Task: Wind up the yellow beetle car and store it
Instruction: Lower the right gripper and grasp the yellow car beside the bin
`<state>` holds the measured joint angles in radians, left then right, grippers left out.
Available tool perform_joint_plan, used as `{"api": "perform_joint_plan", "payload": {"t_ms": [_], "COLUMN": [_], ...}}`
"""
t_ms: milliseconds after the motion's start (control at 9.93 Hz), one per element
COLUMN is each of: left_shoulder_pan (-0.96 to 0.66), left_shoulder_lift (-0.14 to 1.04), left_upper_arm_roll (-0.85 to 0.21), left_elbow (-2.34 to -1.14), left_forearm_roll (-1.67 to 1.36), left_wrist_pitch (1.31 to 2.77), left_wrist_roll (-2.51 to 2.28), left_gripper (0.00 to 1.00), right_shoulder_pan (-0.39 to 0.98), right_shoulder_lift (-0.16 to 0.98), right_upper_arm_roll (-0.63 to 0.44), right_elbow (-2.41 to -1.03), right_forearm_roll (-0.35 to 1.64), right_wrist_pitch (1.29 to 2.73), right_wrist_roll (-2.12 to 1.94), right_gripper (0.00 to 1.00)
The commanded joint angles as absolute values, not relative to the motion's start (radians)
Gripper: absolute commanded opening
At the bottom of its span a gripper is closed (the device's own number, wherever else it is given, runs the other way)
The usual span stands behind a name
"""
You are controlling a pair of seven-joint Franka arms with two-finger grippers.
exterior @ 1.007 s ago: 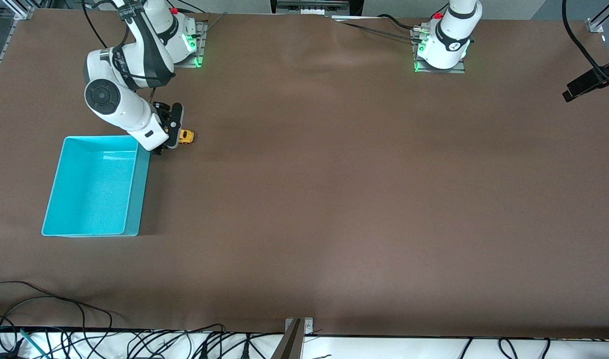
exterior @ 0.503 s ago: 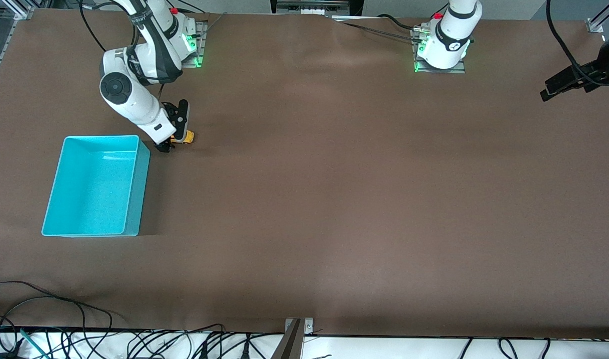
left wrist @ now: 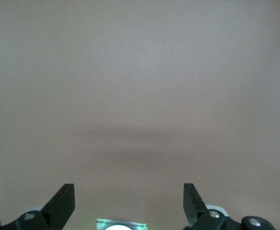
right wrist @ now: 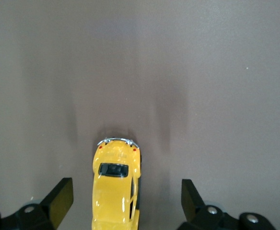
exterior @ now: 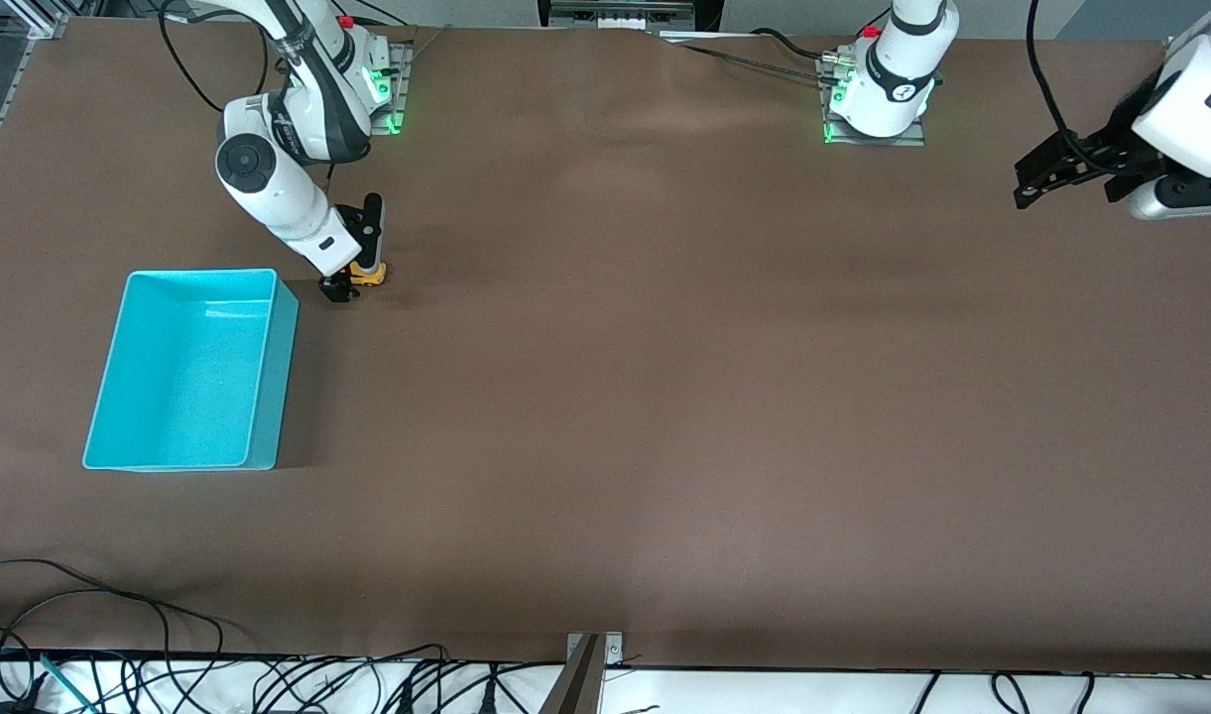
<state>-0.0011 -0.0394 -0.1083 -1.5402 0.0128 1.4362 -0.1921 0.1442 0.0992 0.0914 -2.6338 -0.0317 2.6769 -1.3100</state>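
The yellow beetle car [exterior: 373, 277] stands on the brown table near the right arm's base, beside the far corner of the turquoise bin [exterior: 286, 377]. My right gripper [exterior: 352, 281] is low over the car and open. In the right wrist view the yellow beetle car [right wrist: 116, 191] lies lengthwise between the two fingers of the right gripper [right wrist: 125, 200], with a gap on each side. My left gripper [exterior: 1031, 178] hangs open over the table at the left arm's end. In the left wrist view the left gripper [left wrist: 129, 202] has bare table and, at the bottom edge, part of a white arm base between its fingers.
The turquoise bin has nothing in it and lies nearer to the front camera than the car. The arm bases [exterior: 875, 104] stand along the table's far edge. Cables [exterior: 119, 635] run along the edge nearest the front camera.
The right gripper has shifted over the car, so the car now sits between its fingers. The left gripper has swung in from the table's end toward the middle. Both stay open.
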Motion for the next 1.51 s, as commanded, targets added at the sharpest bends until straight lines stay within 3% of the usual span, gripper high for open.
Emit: {"api": "perform_joint_plan", "payload": {"t_ms": [0, 101, 302, 403, 503, 705, 1007, 1410], "left_shoulder_pan": [-0.011, -0.011, -0.005, -0.003, -0.003, -0.002, -0.002, 0.000], "left_shoulder_lift": [-0.029, -0.026, -0.022, -0.018, -0.012, -0.012, -0.012, -0.012], "left_upper_arm_roll": [-0.023, 0.007, 0.008, 0.009, 0.009, 0.009, 0.008, 0.008], "left_elbow": [-1.526, -1.528, -1.522, -1.516, -1.516, -1.516, -1.514, -1.514], "left_forearm_roll": [0.029, 0.025, 0.025, 0.023, 0.025, 0.025, 0.025, 0.025], "left_wrist_pitch": [1.486, 1.494, 1.488, 1.482, 1.480, 1.463, 1.463, 1.463], "left_wrist_roll": [-0.076, -0.004, 0.003, 0.008, 0.000, -0.002, 0.000, 0.000], "left_gripper": [1.00, 1.00, 1.00, 1.00, 1.00, 1.00, 1.00, 1.00], "right_shoulder_pan": [0.141, 0.141, 0.138, 0.134, 0.133, 0.133, 0.133, 0.130], "right_shoulder_lift": [0.136, 0.150, 0.155, 0.153, 0.150, 0.106, -0.065, -0.089], "right_upper_arm_roll": [0.092, 0.089, 0.083, 0.081, 0.069, 0.066, 0.064, 0.028], "right_elbow": [-2.655, -2.660, -2.658, -2.657, -2.655, -2.646, -2.611, -2.345], "right_forearm_roll": [-0.021, -0.020, -0.020, -0.020, -0.020, -0.020, -0.014, -0.014], "right_wrist_pitch": [2.762, 2.775, 2.773, 2.772, 2.770, 2.770, 2.692, 2.328], "right_wrist_roll": [-1.351, -1.351, -1.353, -1.358, -1.377, -1.451, -1.409, -1.243], "right_gripper": [1.00, 0.89, 0.30, 0.10, 0.00, 0.00, 0.00, 0.00]}}
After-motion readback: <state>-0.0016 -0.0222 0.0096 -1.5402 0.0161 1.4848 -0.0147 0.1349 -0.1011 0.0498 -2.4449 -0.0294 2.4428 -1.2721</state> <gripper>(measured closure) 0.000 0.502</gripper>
